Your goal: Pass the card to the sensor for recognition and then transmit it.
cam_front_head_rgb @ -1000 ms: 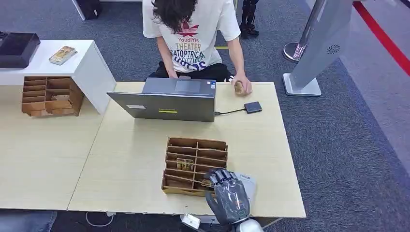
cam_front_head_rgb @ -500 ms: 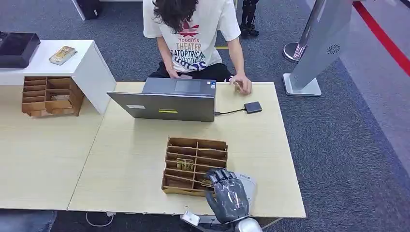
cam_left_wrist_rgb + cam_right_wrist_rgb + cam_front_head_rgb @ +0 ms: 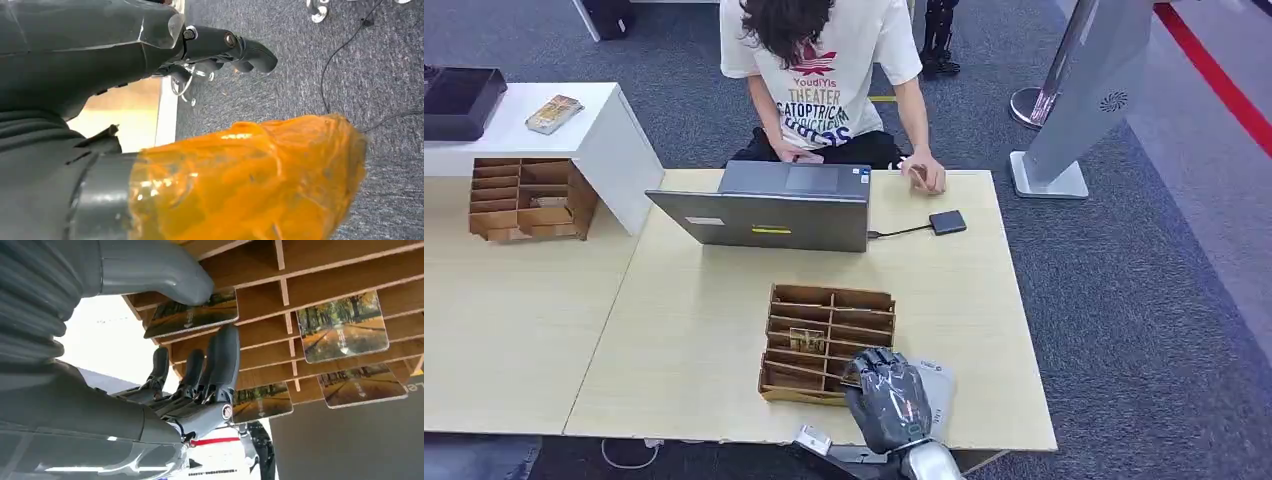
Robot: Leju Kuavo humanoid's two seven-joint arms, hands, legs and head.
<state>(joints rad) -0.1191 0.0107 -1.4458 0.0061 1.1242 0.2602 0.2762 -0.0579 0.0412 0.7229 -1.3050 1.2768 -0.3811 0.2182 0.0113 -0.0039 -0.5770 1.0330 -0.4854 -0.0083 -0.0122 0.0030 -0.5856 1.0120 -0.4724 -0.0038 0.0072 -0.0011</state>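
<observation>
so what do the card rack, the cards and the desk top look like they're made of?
Card rack: thin brown board, plywood or fibreboard by the look; matt, with bare cut edges at the slots.
Cards: stiff printed sheets showing an autumn tree scene, slightly glossy; plastic or coated card, cannot tell which. The right hand is closing on one.
Desk top: pale wood-grain surface, smooth and matt, probably laminate.

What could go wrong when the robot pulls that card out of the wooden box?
The right hand is closing on just the card's edge between thumb and finger, so it might slip and drop. The wooden card rack looks light, so a tug may drag it along the table. Other cards poke out nearby, and the fingers could bump them.
</observation>
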